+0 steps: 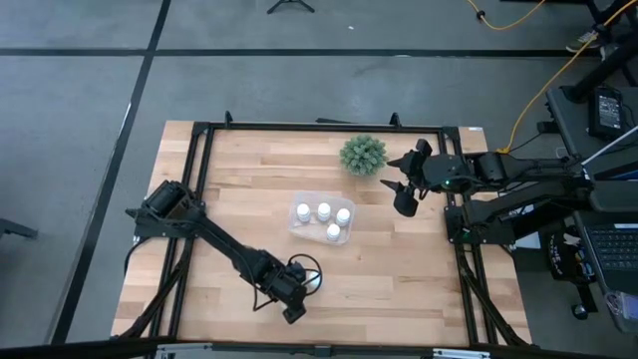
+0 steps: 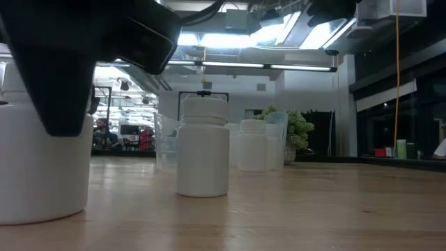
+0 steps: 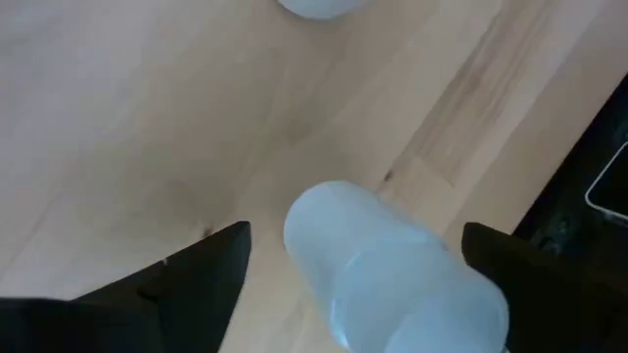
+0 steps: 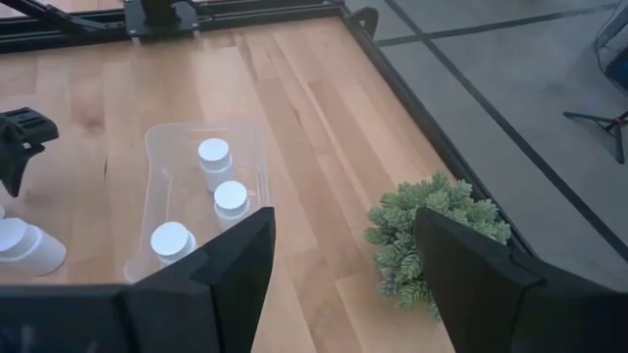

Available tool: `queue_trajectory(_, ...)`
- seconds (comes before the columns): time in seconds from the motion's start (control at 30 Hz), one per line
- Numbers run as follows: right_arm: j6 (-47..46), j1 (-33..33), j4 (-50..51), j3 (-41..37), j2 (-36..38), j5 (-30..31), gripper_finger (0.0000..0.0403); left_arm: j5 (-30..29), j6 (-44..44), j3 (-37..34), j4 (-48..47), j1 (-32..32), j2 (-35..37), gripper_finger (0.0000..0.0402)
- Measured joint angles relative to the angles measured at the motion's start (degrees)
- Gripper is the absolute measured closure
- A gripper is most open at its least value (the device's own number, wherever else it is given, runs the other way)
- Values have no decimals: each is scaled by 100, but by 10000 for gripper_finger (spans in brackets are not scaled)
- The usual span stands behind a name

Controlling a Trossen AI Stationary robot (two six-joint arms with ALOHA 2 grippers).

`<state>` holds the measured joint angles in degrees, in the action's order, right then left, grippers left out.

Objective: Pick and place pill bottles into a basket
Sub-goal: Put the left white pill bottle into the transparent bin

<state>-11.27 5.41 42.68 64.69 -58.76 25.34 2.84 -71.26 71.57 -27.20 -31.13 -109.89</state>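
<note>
The clear basket [image 1: 319, 221] sits mid-table and holds several white pill bottles, such as one at its left end [image 1: 302, 210]; it also shows in the right wrist view [image 4: 201, 186]. My left gripper [image 1: 292, 302] is near the table's front edge, open, pointing down. Its fingers [image 3: 211, 270] stand on either side of an upright white bottle [image 3: 392, 270]; this bottle shows large at the left of the low view [image 2: 42, 164]. Another bottle [image 2: 203, 146] stands loose on the table close by, and its edge shows in the left wrist view [image 3: 319, 5]. My right gripper [image 1: 407, 185] is open and empty beside the green plant.
A green spiky plant [image 1: 363, 154] stands behind the basket, right next to my right gripper. A bottle [image 4: 25, 247] rests on the table on the basket's near side. A black frame runs along the table's edges [image 1: 329, 126]. Bare wood lies to the right of the basket.
</note>
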Motion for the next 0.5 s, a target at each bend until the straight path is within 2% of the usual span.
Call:
queue_trajectory(0.4,245,-141,-3,0,0,-2,156,228,7,0,2,55,2,231)
queue_trajectory(0.5,288,-249,-5,0,0,-2,156,226,4,0,-15,80,13,233)
